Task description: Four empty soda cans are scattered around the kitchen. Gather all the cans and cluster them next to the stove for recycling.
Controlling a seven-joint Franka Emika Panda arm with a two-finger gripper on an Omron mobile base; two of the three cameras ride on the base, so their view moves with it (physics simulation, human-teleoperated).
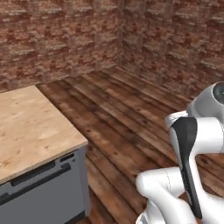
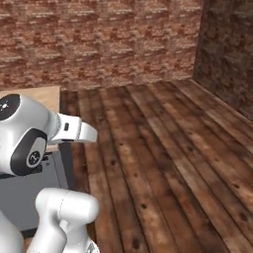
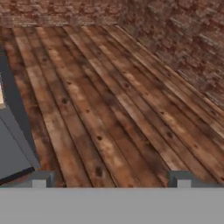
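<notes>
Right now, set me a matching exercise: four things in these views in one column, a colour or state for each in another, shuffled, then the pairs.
Things:
1. countertop
2. cabinet front
3. brick wall
4. end effector

Colour or state:
A. open, holding nothing
B. pale wood
C. reddish brown
D. grey, with dark handle slots

Pairs: 1-B, 2-D, 3-C, 4-A

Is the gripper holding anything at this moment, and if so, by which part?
Nothing is held. The gripper is open, with only bare wood floor between its fingertips.
</notes>
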